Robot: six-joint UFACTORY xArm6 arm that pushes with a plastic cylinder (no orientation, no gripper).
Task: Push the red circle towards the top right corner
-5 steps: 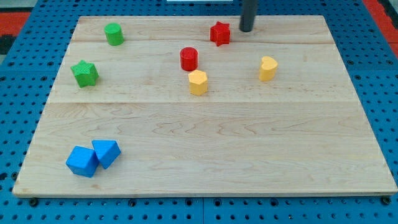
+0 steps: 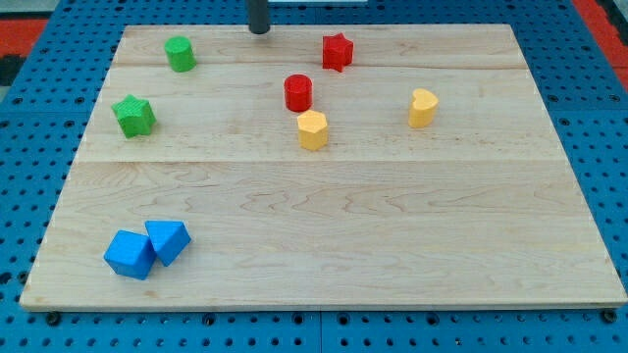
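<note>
The red circle (image 2: 298, 92) stands on the wooden board (image 2: 392, 226), a little above the board's middle. My tip (image 2: 259, 31) is at the board's top edge, up and to the left of the red circle and well apart from it. A red star (image 2: 337, 51) lies up and to the right of the circle. A yellow hexagon (image 2: 312, 128) sits just below the circle, close to it.
A yellow heart-like block (image 2: 423, 107) is at the right. A green cylinder (image 2: 180, 53) and a green star (image 2: 133, 115) are at the left. Two blue blocks (image 2: 147, 248) touch at the bottom left.
My tip has moved left along the top edge, from right of the red star to left of it. The red star has shifted slightly left and up. The other blocks have not moved.
</note>
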